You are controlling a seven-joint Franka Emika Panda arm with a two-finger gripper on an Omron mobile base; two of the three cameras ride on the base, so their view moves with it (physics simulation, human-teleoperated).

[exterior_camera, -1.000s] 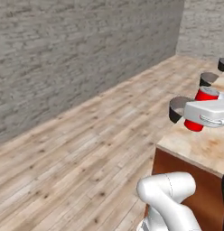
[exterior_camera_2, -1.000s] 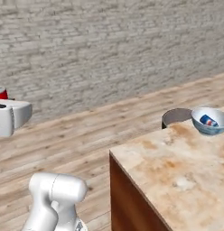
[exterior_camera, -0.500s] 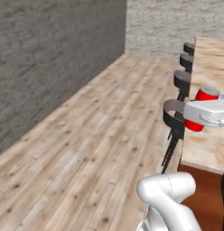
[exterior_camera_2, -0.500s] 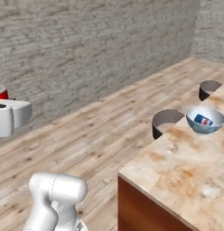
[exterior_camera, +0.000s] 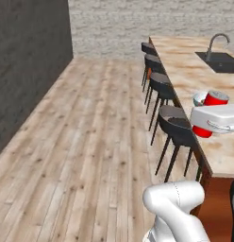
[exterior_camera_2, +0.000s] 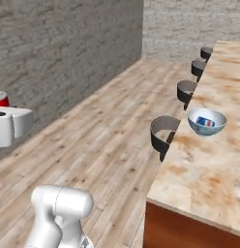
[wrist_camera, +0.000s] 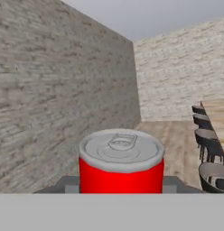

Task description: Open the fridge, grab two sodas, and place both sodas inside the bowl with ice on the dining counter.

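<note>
Stools [exterior_camera_2: 163, 135] line dining counter [exterior_camera_2: 209, 164] edge; slab beside bowl [exterior_camera_2: 207, 122] bare

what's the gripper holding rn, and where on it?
The red can, upright, gripped by the gripper across its lower body on opposite sides, top and pull tab clear.

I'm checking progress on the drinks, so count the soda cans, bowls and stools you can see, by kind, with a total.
Soda cans: 2, red in the gripper, blue in the bowl
Bowls: 1
Stools: 4
Total: 7
</note>
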